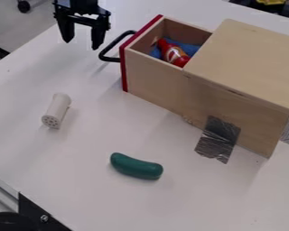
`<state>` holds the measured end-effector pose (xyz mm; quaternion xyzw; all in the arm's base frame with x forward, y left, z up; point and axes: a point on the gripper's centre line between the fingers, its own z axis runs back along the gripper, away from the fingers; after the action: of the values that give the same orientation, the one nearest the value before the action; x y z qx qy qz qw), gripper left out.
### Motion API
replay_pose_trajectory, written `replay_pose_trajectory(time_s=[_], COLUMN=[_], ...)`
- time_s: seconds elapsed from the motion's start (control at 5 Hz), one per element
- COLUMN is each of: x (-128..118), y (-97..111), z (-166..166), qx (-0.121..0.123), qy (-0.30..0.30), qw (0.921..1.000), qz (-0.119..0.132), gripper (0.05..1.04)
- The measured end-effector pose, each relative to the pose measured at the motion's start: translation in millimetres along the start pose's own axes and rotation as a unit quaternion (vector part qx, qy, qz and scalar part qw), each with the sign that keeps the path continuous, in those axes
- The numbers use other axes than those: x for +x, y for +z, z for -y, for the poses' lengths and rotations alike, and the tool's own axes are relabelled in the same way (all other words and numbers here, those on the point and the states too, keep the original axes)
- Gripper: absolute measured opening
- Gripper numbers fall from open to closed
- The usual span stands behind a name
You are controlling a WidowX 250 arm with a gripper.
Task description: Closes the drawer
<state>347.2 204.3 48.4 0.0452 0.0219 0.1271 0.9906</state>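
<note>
Hanging near drawer handle, seemingly apart — gripper, fingers spread wide.

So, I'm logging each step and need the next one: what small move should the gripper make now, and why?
Probably ease the gripper towards the drawer's red front, ready to push it into the wooden box. The drawer still stands out, its red bottle uncovered, and the gripper hangs on the handle side, apart from it.
</note>
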Motion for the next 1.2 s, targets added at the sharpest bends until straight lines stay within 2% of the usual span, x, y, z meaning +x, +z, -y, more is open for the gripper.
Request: replay_pose_trajectory(time_s=[0.6, 1.2], x=[31, 35], y=[2, -5], z=[-1, 26], qx=[-0.005, -0.009], qy=[-0.025, -0.055], qw=[0.9995, 0.9983], qz=[0.018, 0.018], gripper=[0.999, 0.999])
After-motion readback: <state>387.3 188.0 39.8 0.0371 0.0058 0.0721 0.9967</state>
